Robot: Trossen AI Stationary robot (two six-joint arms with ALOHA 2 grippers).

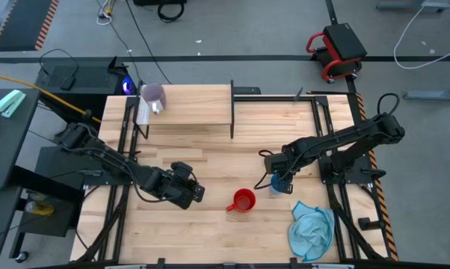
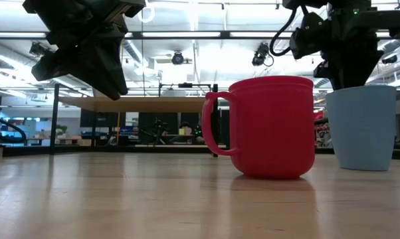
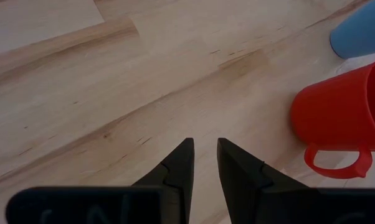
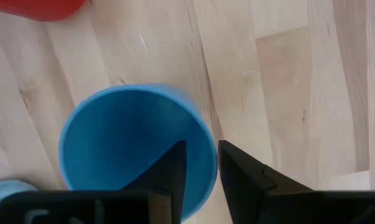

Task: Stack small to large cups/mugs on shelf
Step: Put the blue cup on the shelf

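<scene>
Right wrist view: blue cup [image 4: 134, 146] under the right pincer [image 4: 202, 163].
Its fingers straddle the cup's rim, slightly parted, one inside, one outside, not clamped; the red cup [image 1: 244, 200] stands just beside.

Robotics lab: framed wooden bench [image 1: 210, 224], floor cables [image 1: 135, 30], ceiling strip lights [image 2: 187, 34].

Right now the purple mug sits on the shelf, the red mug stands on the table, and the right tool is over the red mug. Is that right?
Not quite. The right tool is over the blue cup, not the red mug; the right wrist view shows one finger inside its rim. The purple mug is on the shelf, and the red mug stands on the table.
</scene>
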